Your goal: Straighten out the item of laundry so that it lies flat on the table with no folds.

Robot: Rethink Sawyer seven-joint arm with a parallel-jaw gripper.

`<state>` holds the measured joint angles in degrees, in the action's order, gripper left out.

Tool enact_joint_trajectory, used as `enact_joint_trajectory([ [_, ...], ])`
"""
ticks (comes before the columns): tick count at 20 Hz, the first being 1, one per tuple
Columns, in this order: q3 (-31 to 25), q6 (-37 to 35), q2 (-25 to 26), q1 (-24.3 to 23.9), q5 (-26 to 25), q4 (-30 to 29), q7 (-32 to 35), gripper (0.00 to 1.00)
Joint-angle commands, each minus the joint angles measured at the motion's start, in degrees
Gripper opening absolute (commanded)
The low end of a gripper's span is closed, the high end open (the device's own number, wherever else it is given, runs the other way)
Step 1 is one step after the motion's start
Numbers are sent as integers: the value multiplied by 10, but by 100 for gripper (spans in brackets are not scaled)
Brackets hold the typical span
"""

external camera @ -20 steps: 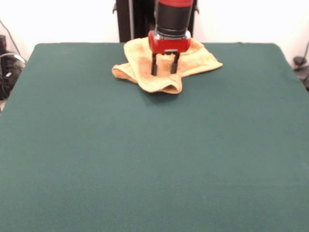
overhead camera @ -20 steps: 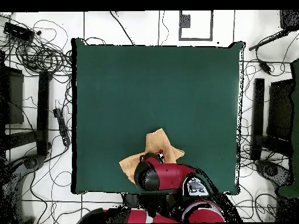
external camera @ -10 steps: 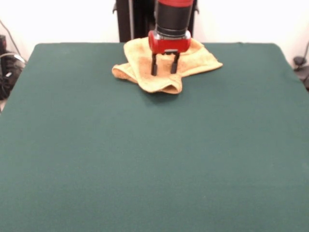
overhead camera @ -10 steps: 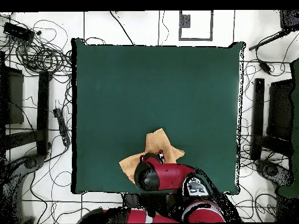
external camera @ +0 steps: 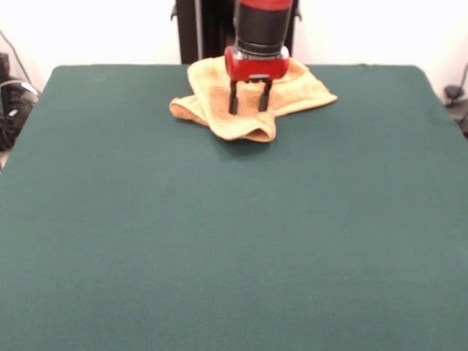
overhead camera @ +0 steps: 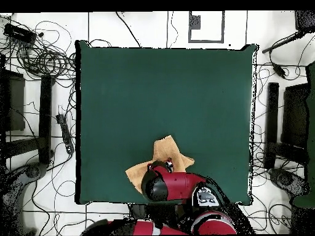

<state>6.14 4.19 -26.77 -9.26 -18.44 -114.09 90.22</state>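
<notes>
The yellow-orange towel [external camera: 241,121] lies crumpled with folds at the far edge of the dark green table [external camera: 219,241], close to the robot's pedestal. In the overhead view the towel [overhead camera: 165,150] shows partly under the red arm. My gripper [external camera: 248,110] points straight down on the middle of the towel. Its two black fingers [external camera: 234,99] stand apart, tips touching or just above the cloth. Nothing is held between them. In the overhead view the arm hides the gripper.
Cables and black stands [overhead camera: 46,110] lie on the floor around the table. The robot's black pedestal [external camera: 201,29] stands right behind the towel. The table's far edge runs just behind the towel.
</notes>
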Motion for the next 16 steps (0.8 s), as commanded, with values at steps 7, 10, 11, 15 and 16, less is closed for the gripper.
enact_joint_trajectory([
  [7,-21,26,150,4,21,49,104,0],
  [10,-26,18,149,0,22,48,101,0],
  [11,-27,15,149,-2,22,48,99,0],
  [15,-27,11,149,-1,23,48,99,0],
  [16,-26,11,149,-1,25,47,100,0],
])
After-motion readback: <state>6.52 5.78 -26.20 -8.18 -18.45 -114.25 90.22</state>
